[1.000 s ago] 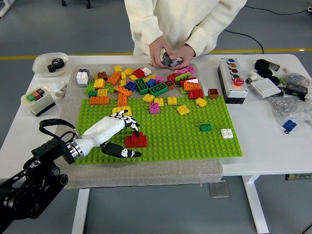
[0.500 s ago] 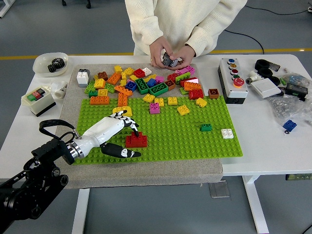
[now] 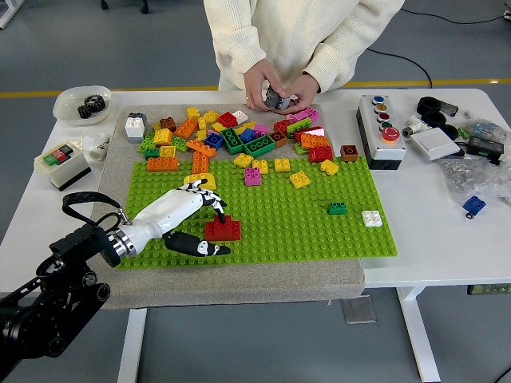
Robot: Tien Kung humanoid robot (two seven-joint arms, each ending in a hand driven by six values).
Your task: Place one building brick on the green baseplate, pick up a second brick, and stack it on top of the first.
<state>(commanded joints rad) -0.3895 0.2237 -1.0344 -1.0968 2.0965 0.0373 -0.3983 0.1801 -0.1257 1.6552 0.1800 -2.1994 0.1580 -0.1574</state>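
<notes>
A red brick [image 3: 224, 230] sits on the green baseplate [image 3: 319, 235] near its front left, with a raised red part on top. My left hand [image 3: 211, 229], white with black fingertips, lies on the plate just left of it. Its fingers [image 3: 209, 197] arch over the brick's far left corner and its thumb [image 3: 200, 247] lies along the brick's near left side. The hold looks loose and open. A heap of loose bricks [image 3: 231, 136] in many colours lies along the plate's far edge. My right hand is out of sight.
A person at the far side holds a dark grey brick [image 3: 275, 98] in both hands. A small green brick [image 3: 337, 208] and a white brick [image 3: 371, 218] sit on the plate's right. A button box [image 3: 381, 132] stands right of the plate, a switch box [image 3: 62, 163] and a bowl [image 3: 81, 104] to its left.
My left arm has drawn back slightly to the left and the thumb has slid a little away from the red brick. The brick stays in place.
</notes>
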